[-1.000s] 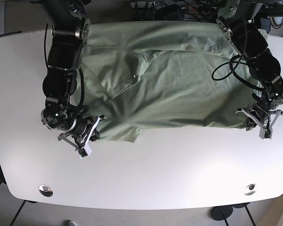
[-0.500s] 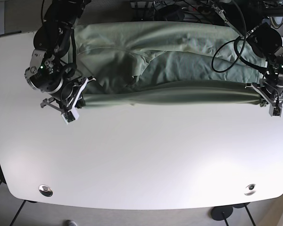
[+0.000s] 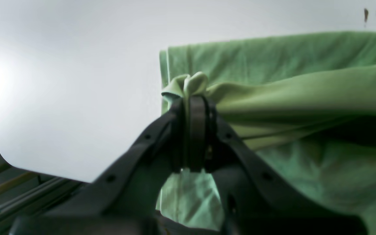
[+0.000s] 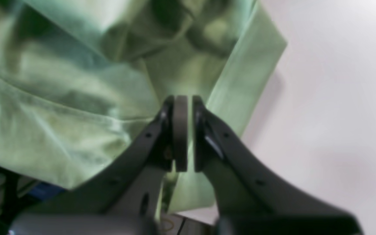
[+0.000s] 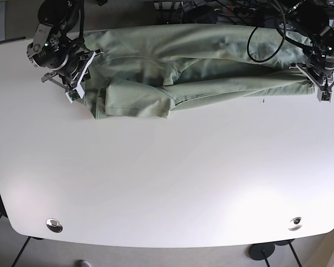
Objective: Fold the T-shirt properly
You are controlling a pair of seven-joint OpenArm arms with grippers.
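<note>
A pale green T-shirt [image 5: 200, 61] lies along the far edge of the white table [image 5: 167, 178], its near half folded back over the far half. My left gripper [image 5: 317, 83] is at the base view's right, shut on the shirt's corner; the left wrist view shows cloth [image 3: 191, 83] bunched between its closed jaws. My right gripper [image 5: 78, 75] is at the base view's left, shut and empty above the shirt; in the right wrist view the shirt [image 4: 77, 81] lies below the closed jaws. A folded sleeve part [image 5: 136, 103] lies nearest the table's front edge.
Cables [image 5: 267, 39] loop over the shirt near the left arm at the back right. Two round metal fittings [image 5: 54, 225] [image 5: 295, 223] sit near the table's front edge. Dark equipment and wires [image 5: 200, 8] stand behind the table's far edge.
Both grippers have carried the shirt's near edge from the table's middle up toward the far edge, folding the shirt over itself into a narrow band.
</note>
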